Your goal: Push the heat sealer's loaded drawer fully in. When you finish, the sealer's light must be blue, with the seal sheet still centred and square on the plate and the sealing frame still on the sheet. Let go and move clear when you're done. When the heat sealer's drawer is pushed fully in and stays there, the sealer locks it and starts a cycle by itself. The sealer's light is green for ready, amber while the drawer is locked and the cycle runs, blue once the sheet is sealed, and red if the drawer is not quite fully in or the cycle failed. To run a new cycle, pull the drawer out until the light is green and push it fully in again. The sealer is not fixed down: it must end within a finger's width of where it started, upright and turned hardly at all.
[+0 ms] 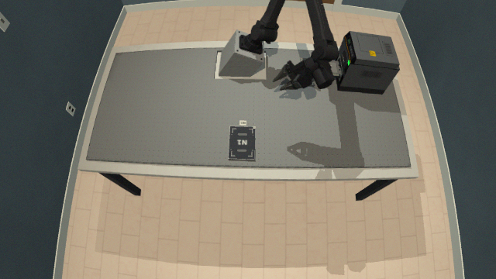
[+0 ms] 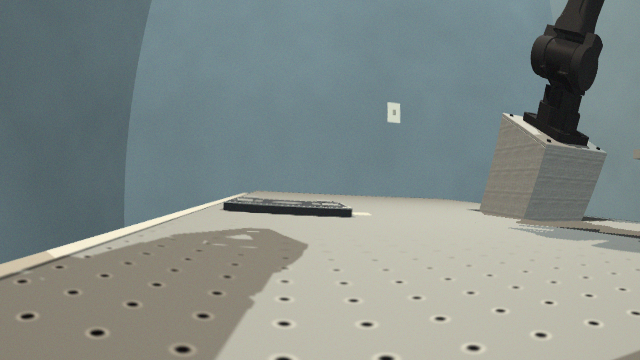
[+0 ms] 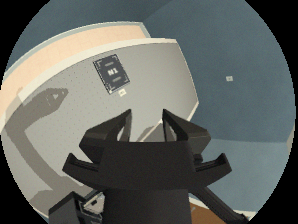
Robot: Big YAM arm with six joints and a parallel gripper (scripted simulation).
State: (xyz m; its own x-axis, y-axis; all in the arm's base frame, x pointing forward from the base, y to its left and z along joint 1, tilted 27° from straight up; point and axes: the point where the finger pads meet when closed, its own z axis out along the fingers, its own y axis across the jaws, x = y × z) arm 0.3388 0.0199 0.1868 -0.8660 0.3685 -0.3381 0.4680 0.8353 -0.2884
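The dark heat sealer [image 1: 370,62] stands at the back right of the table, and its light [image 1: 348,62] is green. Its drawer [image 1: 336,69] sticks out to the left and is almost wholly hidden behind my wrist. The plate, seal sheet and frame are hidden. My gripper [image 1: 280,83] [image 3: 147,112] is half open with nothing between the fingers. It points left, away from the sealer, and the back of the wrist is high above the drawer. They do not touch. The exterior view shows neither the sealer nor the gripper.
The arm's grey base block [image 1: 240,58] [image 2: 542,175] stands at the back middle, just left of the gripper. A flat dark marker plate [image 1: 242,142] [image 2: 287,206] [image 3: 111,74] lies near the table's front edge. The sealer is close to the table's right edge.
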